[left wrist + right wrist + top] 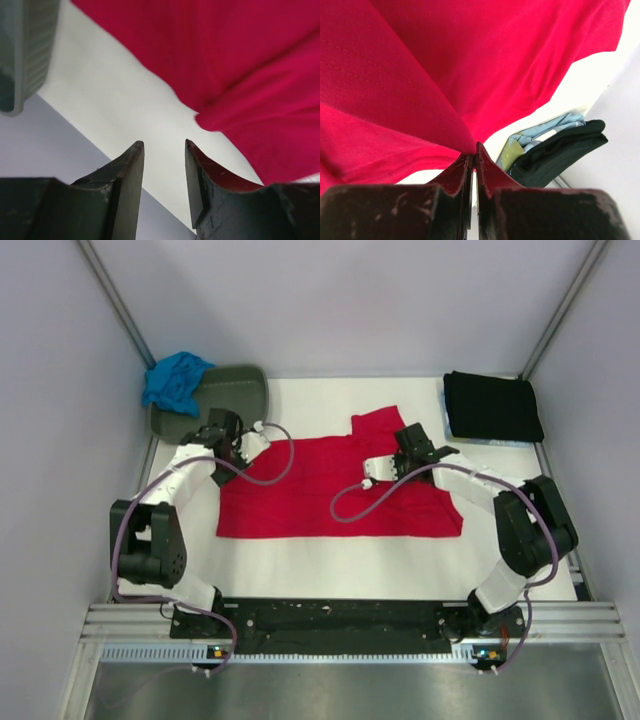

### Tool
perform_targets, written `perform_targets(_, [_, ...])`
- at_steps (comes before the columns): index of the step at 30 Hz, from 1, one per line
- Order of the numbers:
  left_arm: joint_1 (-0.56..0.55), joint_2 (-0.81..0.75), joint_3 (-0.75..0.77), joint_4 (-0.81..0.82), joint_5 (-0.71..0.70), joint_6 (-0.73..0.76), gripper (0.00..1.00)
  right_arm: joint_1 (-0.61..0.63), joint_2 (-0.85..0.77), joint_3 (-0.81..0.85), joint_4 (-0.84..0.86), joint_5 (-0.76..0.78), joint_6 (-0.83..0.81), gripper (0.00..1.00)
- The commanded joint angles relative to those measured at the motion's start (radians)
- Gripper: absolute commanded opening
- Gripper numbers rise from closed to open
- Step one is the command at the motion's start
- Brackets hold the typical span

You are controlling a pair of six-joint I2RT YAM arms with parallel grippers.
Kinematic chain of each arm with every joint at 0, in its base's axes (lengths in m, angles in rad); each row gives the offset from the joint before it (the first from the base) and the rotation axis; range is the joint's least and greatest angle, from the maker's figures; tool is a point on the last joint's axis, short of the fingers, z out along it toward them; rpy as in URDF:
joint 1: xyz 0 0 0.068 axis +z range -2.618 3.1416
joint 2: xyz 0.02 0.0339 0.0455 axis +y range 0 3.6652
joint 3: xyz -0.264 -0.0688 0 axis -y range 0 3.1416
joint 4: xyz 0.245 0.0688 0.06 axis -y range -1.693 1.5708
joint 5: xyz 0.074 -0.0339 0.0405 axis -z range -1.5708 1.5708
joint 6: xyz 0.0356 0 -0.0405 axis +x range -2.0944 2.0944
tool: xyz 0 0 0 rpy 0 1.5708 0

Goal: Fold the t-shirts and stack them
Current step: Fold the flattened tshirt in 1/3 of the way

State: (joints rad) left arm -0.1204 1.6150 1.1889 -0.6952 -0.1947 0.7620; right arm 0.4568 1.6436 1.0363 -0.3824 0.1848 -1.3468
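Pinching a fold of the red t-shirt (300,495), the right gripper (474,152) has its jaws pressed together with the cloth caught right at their tips. From that pinch the fabric fans out ahead of the jaws and to their left. To the right of the jaws and beyond them lies the folded black t-shirt (492,407), resting on something pale blue and yellowish (545,131) that cannot be identified. The left gripper (164,147) has its jaws parted with nothing between them; only the white table (330,555) shows through the gap. The red t-shirt's edge lies ahead of these jaws and to their right, its nearest fold reaching down beside the right finger, though contact cannot be told. Ahead of the jaws and off to their left stands the grey-green tub (235,390), with the turquoise t-shirt (175,380) bunched over its far rim. The red t-shirt lies spread flat between the two grippers, well apart from the black one.
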Motion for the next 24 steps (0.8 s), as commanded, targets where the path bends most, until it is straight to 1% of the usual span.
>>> perform_targets(1, [-0.028, -0.099, -0.092, -0.060, 0.166, 0.094, 0.43, -0.013, 0.019, 0.060, 0.022, -0.016, 0.044, 0.00])
perform_targets(4, [-0.028, -0.106, -0.129, -0.066, 0.161, 0.091, 0.42, -0.013, 0.033, 0.079, 0.020, -0.022, 0.077, 0.00])
perform_targets(7, [-0.028, -0.128, -0.159, -0.079, 0.189, 0.092, 0.42, -0.013, 0.044, 0.085, 0.019, -0.036, 0.092, 0.00])
perform_targets(8, [-0.028, -0.133, -0.167, -0.076, 0.190, 0.091, 0.42, -0.013, 0.047, 0.088, 0.019, -0.039, 0.104, 0.02])
perform_targets(10, [-0.028, -0.141, -0.184, -0.069, 0.190, 0.092, 0.42, -0.013, 0.062, 0.111, 0.020, -0.035, 0.155, 0.20])
perform_targets(12, [-0.028, -0.132, -0.183, -0.067, 0.189, 0.083, 0.42, -0.013, 0.090, 0.155, 0.026, -0.007, 0.236, 0.42])
perform_targets(13, [-0.028, -0.126, -0.178, -0.066, 0.189, 0.077, 0.43, -0.015, 0.110, 0.192, 0.033, 0.016, 0.289, 0.48])
perform_targets(15, [-0.027, -0.122, -0.170, -0.070, 0.190, 0.065, 0.43, -0.023, 0.145, 0.285, 0.053, 0.105, 0.470, 0.52])
perform_targets(17, [-0.027, -0.136, -0.170, -0.076, 0.190, 0.063, 0.43, -0.029, 0.162, 0.405, 0.012, 0.213, 0.675, 0.52])
perform_targets(18, [-0.025, -0.151, -0.176, -0.084, 0.190, 0.068, 0.43, -0.032, 0.159, 0.469, -0.060, 0.211, 0.772, 0.51])
perform_targets(20, [-0.025, -0.193, -0.202, -0.098, 0.227, 0.091, 0.44, -0.032, 0.127, 0.533, -0.203, 0.164, 0.949, 0.47])
perform_targets(23, [-0.025, -0.269, -0.267, -0.124, 0.268, 0.140, 0.45, -0.032, 0.055, 0.496, -0.335, 0.081, 1.158, 0.22])
perform_targets(24, [-0.025, -0.283, -0.296, -0.125, 0.268, 0.155, 0.45, -0.032, 0.035, 0.466, -0.369, 0.038, 1.211, 0.10])
